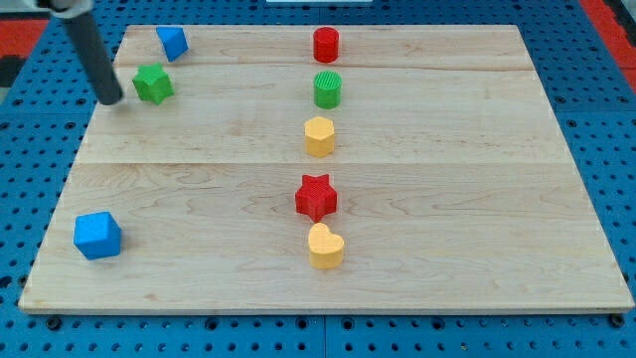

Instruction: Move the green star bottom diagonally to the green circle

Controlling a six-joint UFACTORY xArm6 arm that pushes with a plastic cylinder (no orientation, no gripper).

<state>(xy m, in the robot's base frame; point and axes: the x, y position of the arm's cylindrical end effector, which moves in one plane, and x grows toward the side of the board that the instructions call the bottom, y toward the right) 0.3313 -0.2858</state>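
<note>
Yellow heart (325,246) sits closest to the view's bottom, a little right of the middle of the wooden counter (467,199). Just above it, nearly touching, is a red star (316,197). Farther up the same line stand a yellow hexagon (319,136), then the green circle (328,89), a ribbed cylinder, and a red cylinder (326,45) near the counter's top edge. These five blocks form a loose column running from top to bottom.

At the view's bottom left, well apart from the column, lies a blue cube (97,236). At the top left is a smaller blue block (172,43), its shape hard to make out.

Below and slightly left of that blue block sits the green star (153,84), well apart from the green circle, at about the same height in the view.

A dark rod slants down from the top left corner. My tip (112,99) is moving at the counter's left edge, just left of the green star; whether it touches the star cannot be told. This tool is a plain rod with nothing to open or close, and it holds nothing.

Around the counter is a blue pegboard (596,129) with rows of holes.
</note>
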